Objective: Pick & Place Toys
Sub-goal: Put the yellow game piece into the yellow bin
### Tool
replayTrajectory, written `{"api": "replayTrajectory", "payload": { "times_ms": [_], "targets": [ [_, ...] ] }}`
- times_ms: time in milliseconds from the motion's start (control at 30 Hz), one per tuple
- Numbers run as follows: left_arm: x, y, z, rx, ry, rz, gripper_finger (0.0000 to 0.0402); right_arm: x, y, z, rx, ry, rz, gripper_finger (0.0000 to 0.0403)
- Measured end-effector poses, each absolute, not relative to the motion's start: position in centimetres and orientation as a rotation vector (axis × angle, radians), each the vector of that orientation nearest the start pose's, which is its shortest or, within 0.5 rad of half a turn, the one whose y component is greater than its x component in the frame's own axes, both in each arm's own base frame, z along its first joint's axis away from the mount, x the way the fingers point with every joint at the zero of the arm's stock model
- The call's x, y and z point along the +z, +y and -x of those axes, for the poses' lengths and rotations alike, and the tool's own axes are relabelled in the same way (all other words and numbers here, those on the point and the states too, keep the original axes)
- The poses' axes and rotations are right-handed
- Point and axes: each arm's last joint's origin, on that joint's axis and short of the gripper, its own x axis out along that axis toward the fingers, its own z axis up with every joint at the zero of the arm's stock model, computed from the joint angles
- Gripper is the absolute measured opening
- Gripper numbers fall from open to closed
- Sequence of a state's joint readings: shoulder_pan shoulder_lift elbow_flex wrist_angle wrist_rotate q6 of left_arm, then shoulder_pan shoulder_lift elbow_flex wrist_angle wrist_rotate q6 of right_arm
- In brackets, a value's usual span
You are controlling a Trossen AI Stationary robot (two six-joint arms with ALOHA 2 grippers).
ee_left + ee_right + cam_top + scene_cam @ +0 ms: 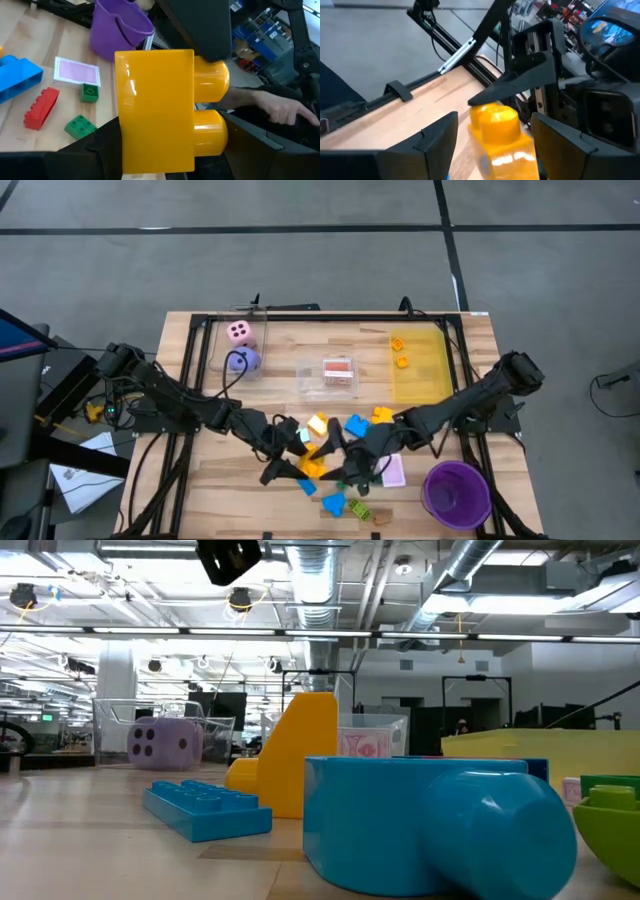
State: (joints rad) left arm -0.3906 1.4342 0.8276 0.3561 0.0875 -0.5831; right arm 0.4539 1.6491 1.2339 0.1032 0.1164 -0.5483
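High view: both arms meet mid-desk [230, 490] over the brick pile. Left wrist view: left hand [155, 145] clamped on yellow brick [160, 110], prob. lifted for binning. Right wrist view: right hand [492, 135] fingers apart, brick between, maybe handover.

A wooden table [220, 490] carries a round purple cup [457, 493] at its near right corner. A yellow see-through bin [432, 366] sits at the far right, with 2 clear bins [352, 387] beside it toward the left.
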Motion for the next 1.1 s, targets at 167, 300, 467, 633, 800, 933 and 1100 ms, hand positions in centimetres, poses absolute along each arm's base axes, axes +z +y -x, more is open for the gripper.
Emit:
{"api": "replayTrajectory", "payload": {
  "times_ms": [167,300,467,633,800,933,1100],
  "targets": [
    [25.0,-12.4,-28.7,-0.392,0.394,0.535,0.0263,29.3,16.9,-36.3,0.441,0.262,0.650,0.0245],
    [25.0,-12.7,-28.6,-0.416,0.402,0.535,0.0263,29.2,17.1,-37.4,0.463,0.336,0.663,0.0245],
    [25.0,-13.4,-28.3,-0.443,0.408,0.529,0.0263,28.8,17.0,-38.0,0.479,0.419,0.665,0.0245],
    [25.0,-13.8,-28.0,-0.458,0.416,0.524,0.0263,28.7,16.7,-38.0,0.477,0.437,0.663,0.0245],
    [24.9,-13.8,-28.0,-0.457,0.419,0.521,0.0263,28.8,16.6,-38.0,0.475,0.436,0.663,0.0244],
    [24.9,-13.8,-28.0,-0.457,0.419,0.519,0.0263,28.9,16.7,-38.0,0.476,0.430,0.662,0.0244],
    [24.9,-13.7,-28.1,-0.453,0.419,0.519,0.0263,29.0,16.7,-38.0,0.472,0.413,0.659,0.0244]
  ]
}}
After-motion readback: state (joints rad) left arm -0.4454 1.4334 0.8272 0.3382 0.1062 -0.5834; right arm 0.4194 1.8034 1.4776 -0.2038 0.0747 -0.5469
